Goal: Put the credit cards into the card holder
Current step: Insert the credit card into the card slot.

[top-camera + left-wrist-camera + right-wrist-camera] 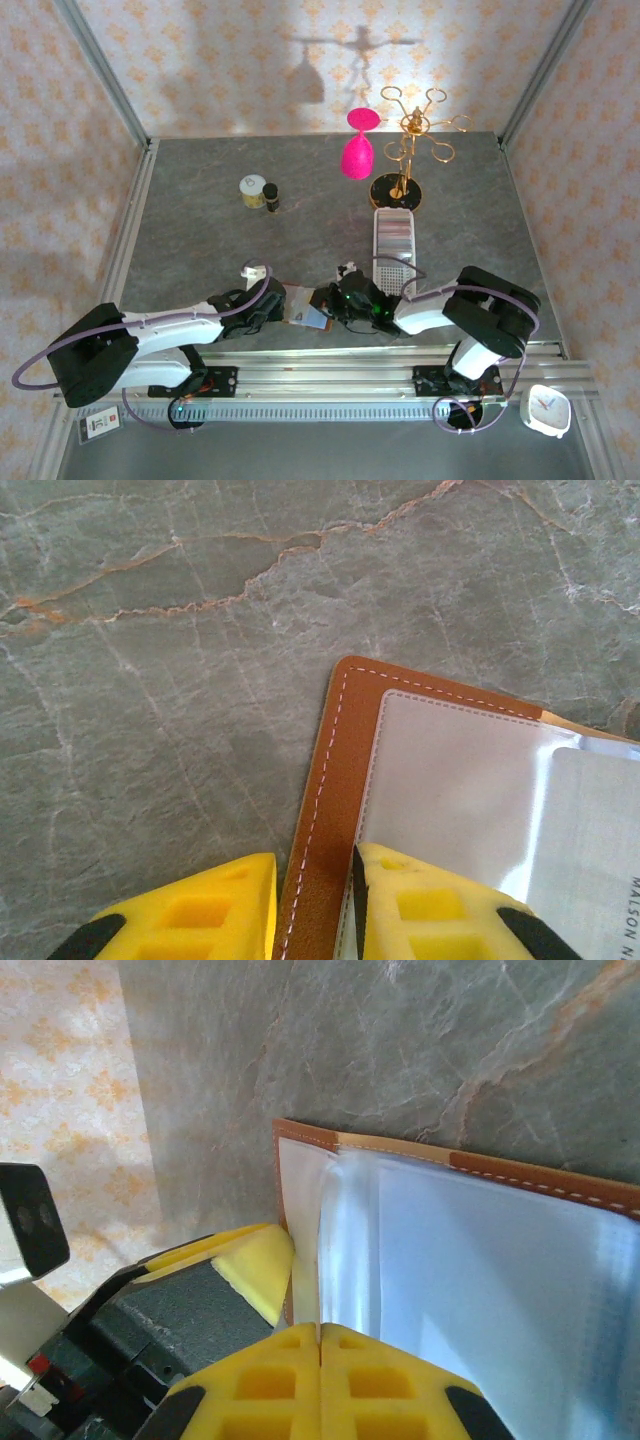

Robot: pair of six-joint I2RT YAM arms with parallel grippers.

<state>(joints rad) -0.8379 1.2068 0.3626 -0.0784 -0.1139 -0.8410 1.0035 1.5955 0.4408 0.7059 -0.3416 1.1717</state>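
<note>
Overhead, the wallet is lying open on the bench. Up close, the left gripper, slightly open, is straddling its stitched edge; the right gripper, fully closed, is touching its clear pocket.

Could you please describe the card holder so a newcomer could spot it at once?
Start at the near edge of the grey stone table, left of the closer end of the long white tray. The wallet there is open, small, reddish-brown leather with white stitching and clear pockets, unlike the pale plastic tray.
</note>
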